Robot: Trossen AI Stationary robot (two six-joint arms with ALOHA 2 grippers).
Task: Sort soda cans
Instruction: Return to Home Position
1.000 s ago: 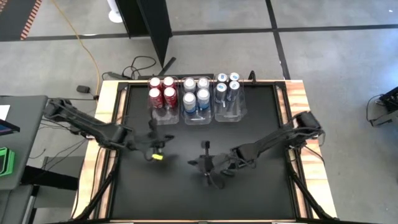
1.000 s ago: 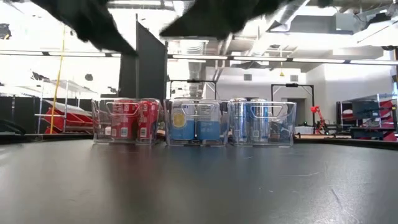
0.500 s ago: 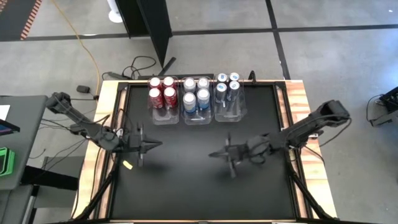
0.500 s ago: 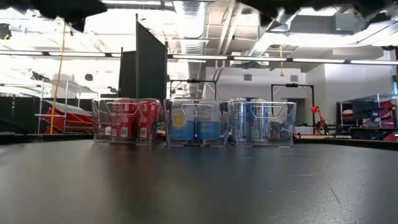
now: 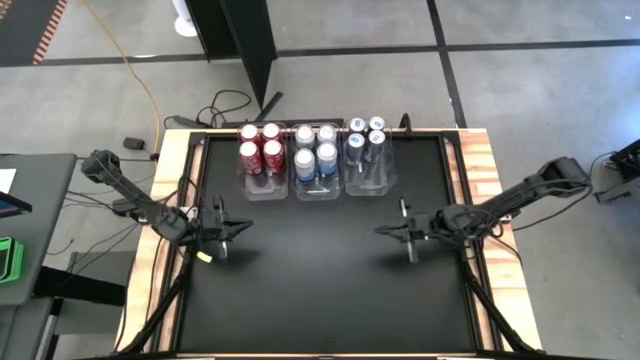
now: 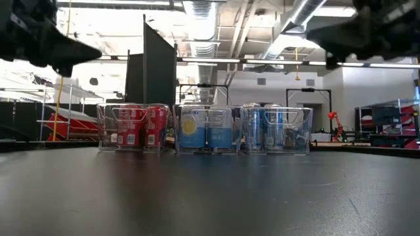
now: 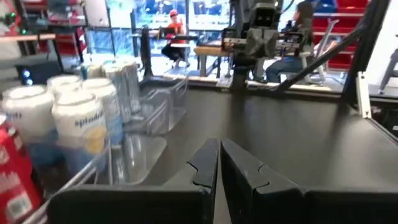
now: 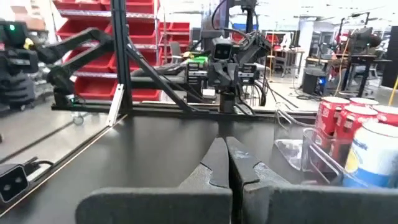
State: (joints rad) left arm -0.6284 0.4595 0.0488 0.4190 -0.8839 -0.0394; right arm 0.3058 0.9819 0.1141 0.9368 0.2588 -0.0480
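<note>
three clear plastic bins (image 5: 318, 188) stand side by side in a row at the far edge of the black table (image 5: 320, 290), and all the soda cans sit upright inside them. four red cans (image 5: 271, 150) stand toward the back of the bin on the left, four silver-white and light blue cans (image 5: 326, 152) are in the middle one, and four slimmer silver and blue cans (image 5: 357, 141) are in the bin on the right. the left gripper (image 5: 243, 226) hangs above the table's left side, nearer than the bins and well apart from them, pointing toward the table's middle. its fingers (image 7: 202, 168) are pressed together with nothing between them. the right gripper (image 5: 382, 230) hangs above the right half of the table, pointing toward the left one, with black tabletop between the two. its fingers (image 8: 214, 163) are likewise closed tip to tip and carry nothing. in the low view both grippers show as dark shapes high above the tabletop, one at each upper corner
</note>
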